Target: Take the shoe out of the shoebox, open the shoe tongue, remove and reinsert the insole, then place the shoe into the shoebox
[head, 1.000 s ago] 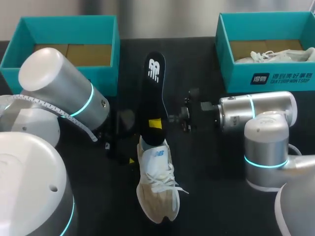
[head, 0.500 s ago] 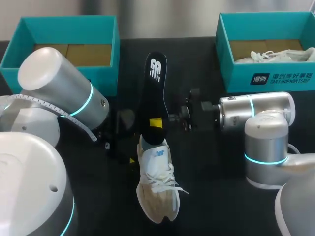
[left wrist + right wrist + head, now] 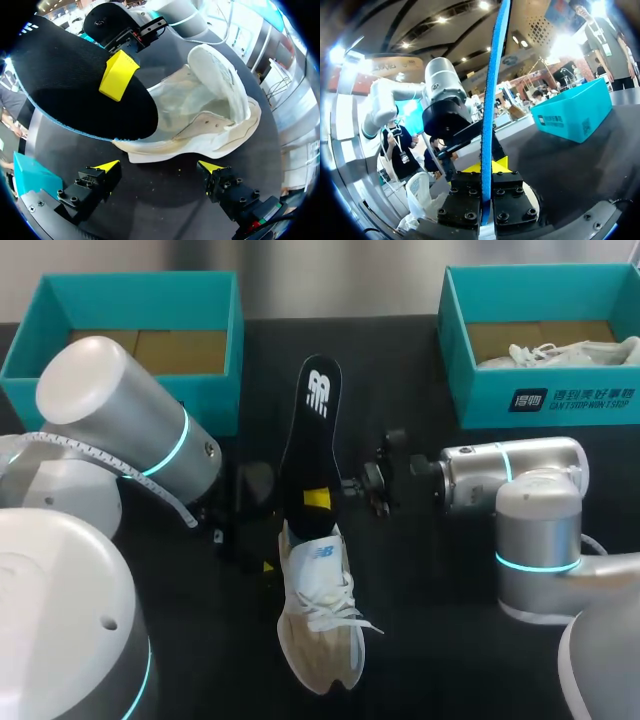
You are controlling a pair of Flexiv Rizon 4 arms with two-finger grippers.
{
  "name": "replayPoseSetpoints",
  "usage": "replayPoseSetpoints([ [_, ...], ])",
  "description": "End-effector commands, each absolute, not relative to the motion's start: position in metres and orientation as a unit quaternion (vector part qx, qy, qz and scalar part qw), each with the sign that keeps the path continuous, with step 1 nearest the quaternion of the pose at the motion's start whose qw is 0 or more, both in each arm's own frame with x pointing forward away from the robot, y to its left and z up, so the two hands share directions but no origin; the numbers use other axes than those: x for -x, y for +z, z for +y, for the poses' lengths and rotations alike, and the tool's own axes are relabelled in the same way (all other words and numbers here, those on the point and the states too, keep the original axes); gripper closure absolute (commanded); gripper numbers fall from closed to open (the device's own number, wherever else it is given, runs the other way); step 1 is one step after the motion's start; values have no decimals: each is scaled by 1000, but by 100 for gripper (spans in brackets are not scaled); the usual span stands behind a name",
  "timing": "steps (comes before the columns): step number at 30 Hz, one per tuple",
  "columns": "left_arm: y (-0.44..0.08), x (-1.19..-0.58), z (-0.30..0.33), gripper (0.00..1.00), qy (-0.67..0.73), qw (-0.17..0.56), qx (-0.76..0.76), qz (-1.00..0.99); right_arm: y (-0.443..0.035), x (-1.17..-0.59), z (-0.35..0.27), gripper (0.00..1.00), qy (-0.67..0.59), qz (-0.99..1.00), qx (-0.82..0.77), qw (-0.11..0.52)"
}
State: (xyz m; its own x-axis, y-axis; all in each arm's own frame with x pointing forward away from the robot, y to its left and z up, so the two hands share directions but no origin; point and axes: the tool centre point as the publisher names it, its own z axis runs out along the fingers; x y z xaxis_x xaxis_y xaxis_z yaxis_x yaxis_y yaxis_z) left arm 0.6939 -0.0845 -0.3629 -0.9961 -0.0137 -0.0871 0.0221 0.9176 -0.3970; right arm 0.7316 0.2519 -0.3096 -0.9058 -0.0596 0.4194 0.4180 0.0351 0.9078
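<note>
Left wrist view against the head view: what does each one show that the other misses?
Only the left wrist view: the left gripper, standing open, and the hollow inside of the shoe. Only the head view: the laces, and another shoe lying in the right shoebox. Both: the black insole, held shut in the right gripper, one end at the shoe's opening.

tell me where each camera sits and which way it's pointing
Head view: fixed above and behind the robot, looking down on the table; the left arm and right arm come in either side of the shoe.
Left wrist view: on the left wrist, looking along the open left gripper at the shoe ahead.
Right wrist view: on the right wrist, looking along the right gripper, shut on the insole seen edge-on, towards the left arm.
Shared: all three show the insole; each wrist view shows the other arm.
</note>
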Motion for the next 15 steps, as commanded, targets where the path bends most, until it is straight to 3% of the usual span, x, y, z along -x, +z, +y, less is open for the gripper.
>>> replayPoseSetpoints([
  [1, -363, -693, -83, 0, -204, 44, -2, 978, -314, -735, 253, 100, -682, -698, 116, 184],
  [15, -363, -693, -83, 0, -204, 44, -2, 978, -329, -727, 254, 100, -673, -705, 107, 199],
])
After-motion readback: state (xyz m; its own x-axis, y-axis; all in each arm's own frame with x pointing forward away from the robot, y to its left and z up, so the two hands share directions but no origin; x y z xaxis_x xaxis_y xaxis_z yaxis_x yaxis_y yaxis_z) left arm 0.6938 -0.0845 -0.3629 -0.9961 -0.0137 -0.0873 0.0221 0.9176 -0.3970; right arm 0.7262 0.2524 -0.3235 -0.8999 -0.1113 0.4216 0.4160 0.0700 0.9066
